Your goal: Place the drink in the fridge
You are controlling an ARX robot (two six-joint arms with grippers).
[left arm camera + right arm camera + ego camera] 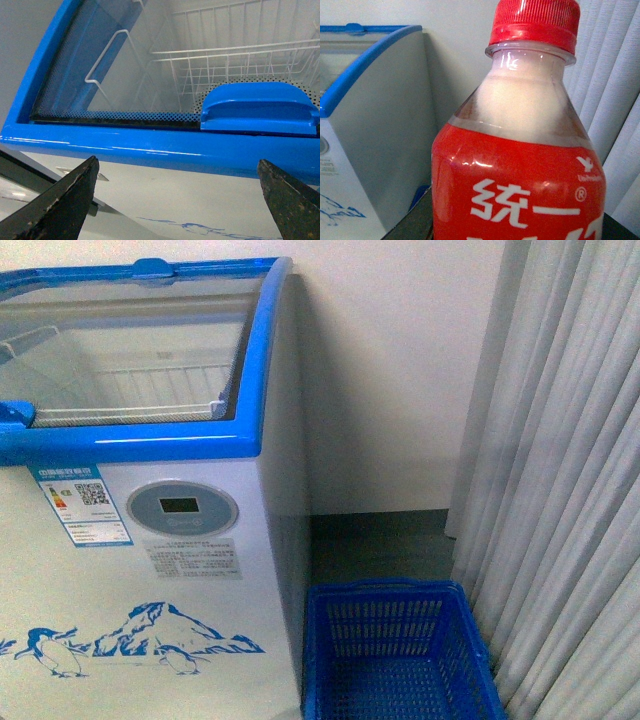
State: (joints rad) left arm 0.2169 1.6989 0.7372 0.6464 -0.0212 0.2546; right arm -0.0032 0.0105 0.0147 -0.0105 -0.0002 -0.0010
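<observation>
In the right wrist view, the drink [520, 150], with red cap and red label, stands upright, pinched between the right gripper's [517, 232] 2 dark fingers, which barely show at its sides. It is near the fridge [150, 540] but outside it. The left gripper [176, 162] hangs spread and empty before the fridge's blue lid handle [257, 107]. A blue basket [395, 655] sits beside the fridge.
</observation>
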